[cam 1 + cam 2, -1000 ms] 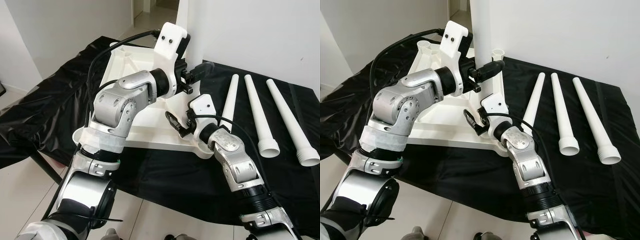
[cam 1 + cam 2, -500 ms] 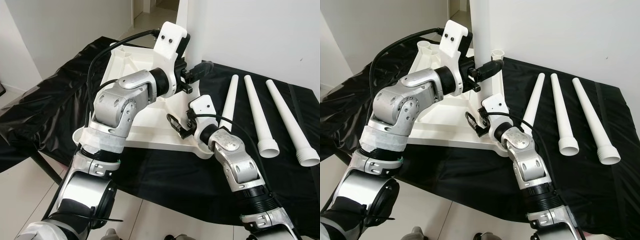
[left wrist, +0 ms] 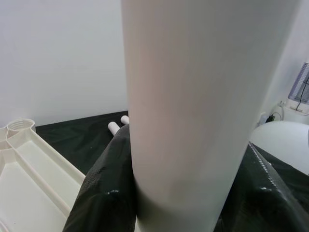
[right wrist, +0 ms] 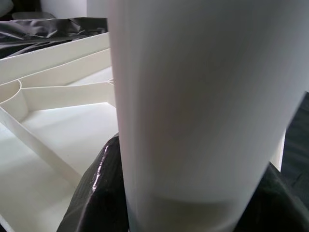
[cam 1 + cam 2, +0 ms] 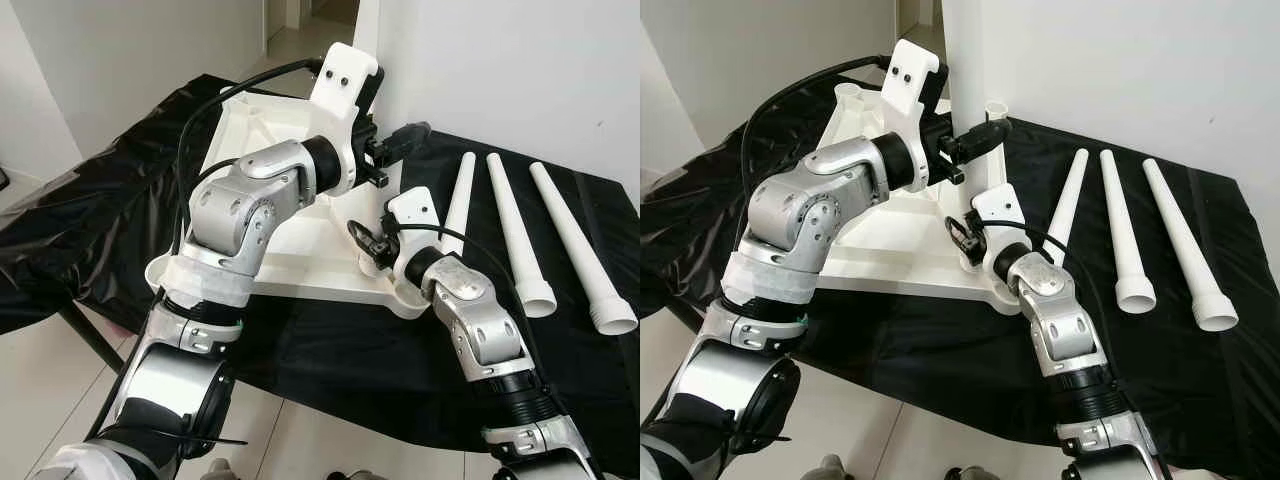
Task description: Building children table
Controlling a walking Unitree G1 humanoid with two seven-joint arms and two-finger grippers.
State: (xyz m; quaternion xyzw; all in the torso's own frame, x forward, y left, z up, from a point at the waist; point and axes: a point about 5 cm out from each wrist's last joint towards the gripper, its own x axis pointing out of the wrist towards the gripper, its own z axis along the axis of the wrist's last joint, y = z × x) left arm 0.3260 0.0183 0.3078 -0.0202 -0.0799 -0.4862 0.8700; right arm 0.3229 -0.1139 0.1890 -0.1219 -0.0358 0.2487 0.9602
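The white tabletop (image 5: 250,120) lies upside down on a black sheet. One white table leg (image 5: 962,50) stands upright near its right side, rising toward the camera. My left gripper (image 5: 985,130) is shut on this leg high up; the left wrist view has the leg (image 3: 193,96) pressed between the black fingers (image 3: 106,193). My right gripper (image 5: 962,232) is shut on the same leg low down, just above the tabletop; the right wrist view has the leg (image 4: 193,96) between its fingers (image 4: 96,193). The leg's foot shows just below the right gripper's fingers.
Three loose white legs (image 5: 515,230) lie side by side on the black sheet (image 5: 330,340) to the right. An open corner socket (image 5: 995,103) sits at the back right of the tabletop. White walls close in behind, and bare floor lies in front.
My right gripper has slid a little to the right, closing in on the leg's lower end. The left arm holds still.
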